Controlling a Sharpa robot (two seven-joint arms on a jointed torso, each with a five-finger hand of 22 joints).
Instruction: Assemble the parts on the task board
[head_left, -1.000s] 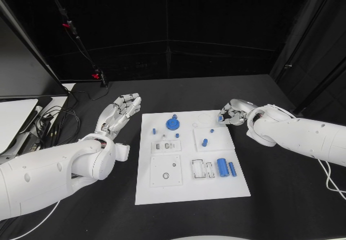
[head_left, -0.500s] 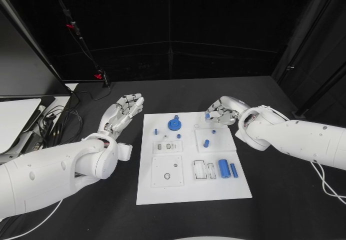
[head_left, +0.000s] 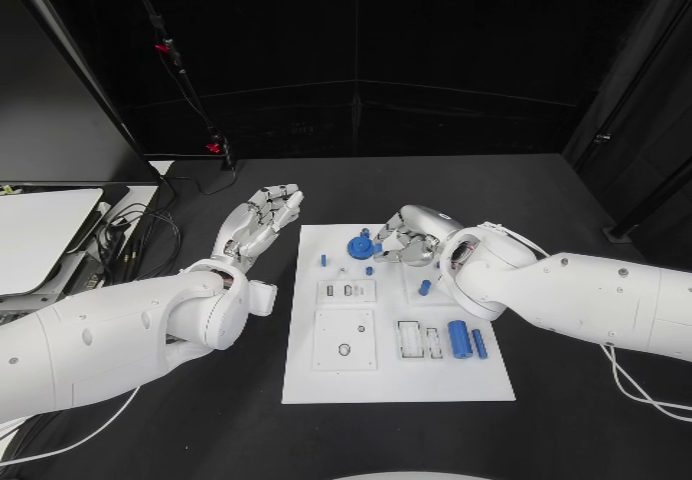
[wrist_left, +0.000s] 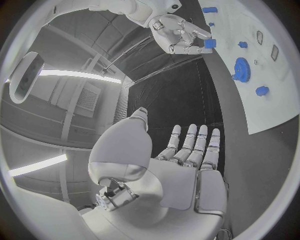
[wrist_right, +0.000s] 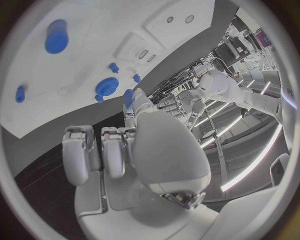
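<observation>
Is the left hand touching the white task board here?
Apart. In the head view the left hand lies with fingers spread over the black table, and a dark strip of table shows between it and the white task board.

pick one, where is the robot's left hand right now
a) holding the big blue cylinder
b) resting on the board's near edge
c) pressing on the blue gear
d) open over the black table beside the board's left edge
d: the left hand shows spread fingers holding nothing, over the black table just off the left edge of the task board.
</observation>
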